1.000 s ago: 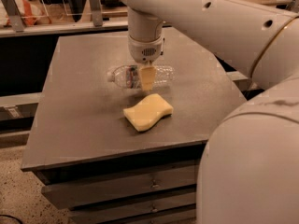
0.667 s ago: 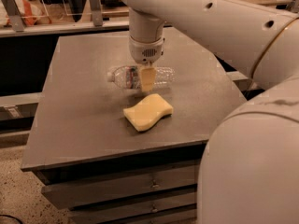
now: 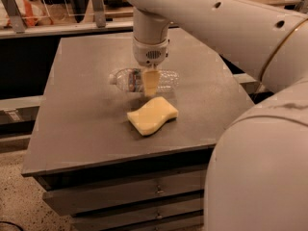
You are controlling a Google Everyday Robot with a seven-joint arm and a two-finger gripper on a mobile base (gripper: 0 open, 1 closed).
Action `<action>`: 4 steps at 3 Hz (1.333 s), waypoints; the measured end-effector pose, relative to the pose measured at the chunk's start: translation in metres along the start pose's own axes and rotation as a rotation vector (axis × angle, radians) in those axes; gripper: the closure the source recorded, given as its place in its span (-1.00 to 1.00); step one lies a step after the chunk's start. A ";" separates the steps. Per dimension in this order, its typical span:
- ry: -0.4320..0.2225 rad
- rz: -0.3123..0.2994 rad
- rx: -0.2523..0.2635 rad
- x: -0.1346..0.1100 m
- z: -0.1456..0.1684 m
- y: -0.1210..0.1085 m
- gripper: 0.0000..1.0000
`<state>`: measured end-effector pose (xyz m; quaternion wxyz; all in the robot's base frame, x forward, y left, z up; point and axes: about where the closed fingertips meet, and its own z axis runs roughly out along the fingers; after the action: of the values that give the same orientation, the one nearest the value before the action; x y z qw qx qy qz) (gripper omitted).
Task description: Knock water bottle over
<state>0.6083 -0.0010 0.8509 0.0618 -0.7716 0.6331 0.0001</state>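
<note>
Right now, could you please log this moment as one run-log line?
water bottle: on its side on table | gripper: low at bottle's middle | yellow sponge: on table, nearer camera | status: bottle down

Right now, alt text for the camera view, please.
The small clear ribbed plastic water bottle lies on its side on the grey table, white cap pointing left. The gripper points down over its middle; a yellow wavy-edged sponge lies just in front.

I'm watching the water bottle (image 3: 126, 79) lying on its side on the table (image 3: 86, 114); my gripper (image 3: 150, 88) is hanging in front of its middle; a yellow sponge (image 3: 152, 115) is sitting just beside it.
</note>
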 end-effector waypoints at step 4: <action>-0.036 0.132 0.087 0.007 -0.031 -0.011 -1.00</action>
<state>0.6184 -0.0086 0.8818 0.1067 -0.7247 0.6807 -0.0094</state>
